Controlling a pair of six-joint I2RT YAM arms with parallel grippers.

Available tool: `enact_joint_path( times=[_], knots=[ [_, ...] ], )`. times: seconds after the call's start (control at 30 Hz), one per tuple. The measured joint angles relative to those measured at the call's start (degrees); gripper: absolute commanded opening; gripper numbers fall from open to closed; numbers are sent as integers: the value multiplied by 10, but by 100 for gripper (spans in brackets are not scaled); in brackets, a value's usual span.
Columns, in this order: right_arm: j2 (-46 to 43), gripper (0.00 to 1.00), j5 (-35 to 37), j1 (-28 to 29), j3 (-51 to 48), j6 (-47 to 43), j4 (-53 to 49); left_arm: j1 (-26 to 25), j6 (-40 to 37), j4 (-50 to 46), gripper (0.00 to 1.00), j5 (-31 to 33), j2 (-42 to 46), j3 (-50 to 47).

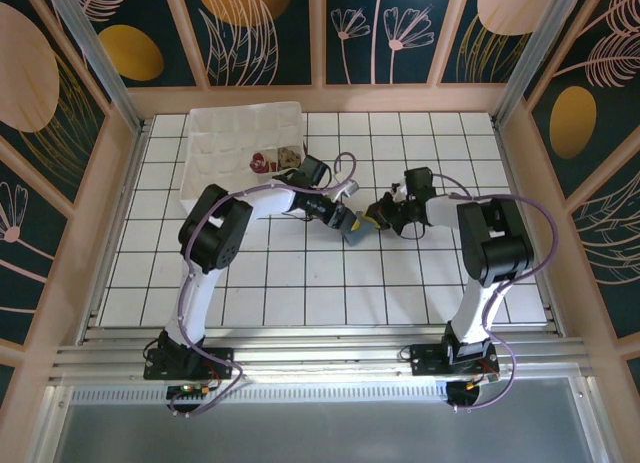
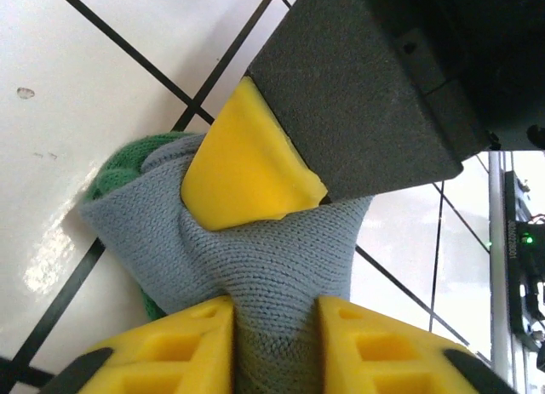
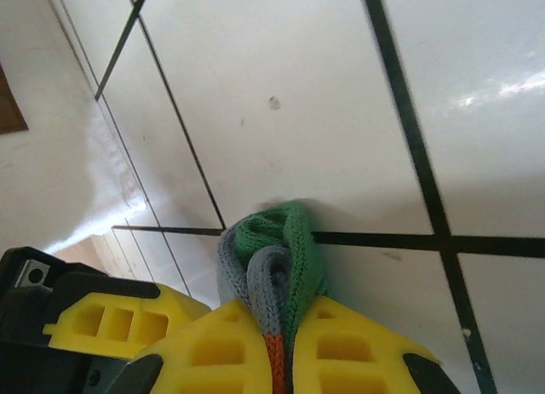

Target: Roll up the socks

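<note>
Only one clamped on blue-grey sock [image 2: 281,258]: right pincer [image 3: 279,326]; right wrist view reveals orange stripe [image 3: 273,360].

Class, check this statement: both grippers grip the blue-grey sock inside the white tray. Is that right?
Not quite. The sock is not in the tray; it lies on the tiled table, outside the tray, as the top view shows. Only the right gripper does grip it.
</note>
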State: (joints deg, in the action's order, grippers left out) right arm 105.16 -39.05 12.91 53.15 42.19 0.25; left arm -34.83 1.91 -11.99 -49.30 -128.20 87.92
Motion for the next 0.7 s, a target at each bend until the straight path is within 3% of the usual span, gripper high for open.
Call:
enact_joint_path(
  times=[0.17,0.43,0.7],
  knots=[
    [-61,0,47,8,-15,-45,6,-6,-14,-4,41,32,39,-12],
    [-141,0,110,15,-15,-129,39,-7,-20,-1,42,94,144,-23],
    [-148,0,170,68,38,-214,47,21,-7,28,42,193,266,-81]
  ],
)
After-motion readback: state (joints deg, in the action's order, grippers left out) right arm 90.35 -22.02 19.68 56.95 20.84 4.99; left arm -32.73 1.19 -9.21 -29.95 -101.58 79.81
